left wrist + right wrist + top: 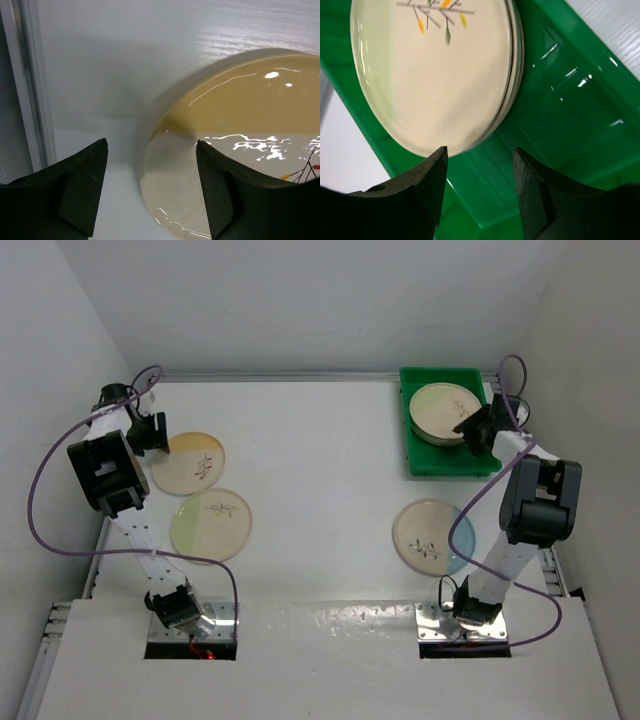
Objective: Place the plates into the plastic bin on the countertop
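The green plastic bin [428,458] stands at the back right of the white countertop [320,450] and holds a stack of cream plates [441,412]. My right gripper [476,430] is open and empty over the bin's right side, just off the stack's rim [440,80]. An orange-segment plate [190,462] lies at the left, a yellow-green plate [211,524] in front of it, and a blue-segment plate [431,536] at the right front. My left gripper [152,433] is open, its jaws straddling the orange plate's left rim [165,150].
A thin metal rim [280,376] edges the countertop at the back, and white walls close in on three sides. The rim also shows at the left in the left wrist view [30,85]. Purple cables [40,500] loop beside both arms.
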`<state>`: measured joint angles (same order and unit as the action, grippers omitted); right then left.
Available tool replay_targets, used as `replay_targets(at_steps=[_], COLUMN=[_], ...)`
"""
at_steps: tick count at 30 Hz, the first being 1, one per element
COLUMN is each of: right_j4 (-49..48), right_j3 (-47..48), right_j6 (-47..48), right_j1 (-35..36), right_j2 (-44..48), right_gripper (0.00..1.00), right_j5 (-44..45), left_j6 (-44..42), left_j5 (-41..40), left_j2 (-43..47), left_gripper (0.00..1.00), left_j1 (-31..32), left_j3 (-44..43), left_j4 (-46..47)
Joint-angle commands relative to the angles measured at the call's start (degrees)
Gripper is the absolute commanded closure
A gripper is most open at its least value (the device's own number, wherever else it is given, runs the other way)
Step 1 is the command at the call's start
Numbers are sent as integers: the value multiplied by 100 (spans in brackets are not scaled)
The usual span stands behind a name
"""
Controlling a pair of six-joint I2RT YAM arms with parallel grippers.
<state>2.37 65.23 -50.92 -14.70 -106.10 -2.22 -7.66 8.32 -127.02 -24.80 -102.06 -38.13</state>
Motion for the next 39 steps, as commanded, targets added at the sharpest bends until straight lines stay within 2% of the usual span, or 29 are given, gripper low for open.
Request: replay_targets(at_steps=[1,7,8,10,11,13,14,17,19,23,30,34,39], right_j4=[413,326,299,247,229,194,202,369,509,869,624,589,616], right_j3=[201,236,279,314,341,455,490,858,1060,1622,1765,2098,2248], right_j6=[854,1584,1698,1795,1952,2207,2296,2814,2894,3000,2859,2447,2402], right_j1=[194,748,801,1038,1100,1425,1600,2250,2418,3076,3526,3483,3395], right_j2=[511,995,1013,1118,1144,1136,1110,777,365,-287,-893,-1578,-2045], right_gripper=[46,45,45,45,45,44,44,42,42,42,40,39,37], right_j5=[371,459,424,415,398,241,118,-585,-1400,-2290,-2889,-3118,-3310], left_j6=[-235,-297,-393,-516,-665,-815,-886,-886,-947,-1149,-1431,-1607,-1739], left_j5=[135,241,241,310,494,775,1038,1513,1681,1744,2015,2121,2174], left_j2=[63,-507,-560,-700,-701,-763,-763,-509,-324,63,529,591,723], left_gripper=[27,42,55,67,80,96,100,100,100,100,100,100,100], left_j1=[-25,-25,-25,27,97,246,308,677,1027,1599,2399,2918,3375], left_j3=[72,11,11,11,11,11,11,-42,-191,-367,-297,-183,-130], left_j4=[-98,-563,-564,-721,-774,-889,-889,-889,-705,-652,-652,-652,-652])
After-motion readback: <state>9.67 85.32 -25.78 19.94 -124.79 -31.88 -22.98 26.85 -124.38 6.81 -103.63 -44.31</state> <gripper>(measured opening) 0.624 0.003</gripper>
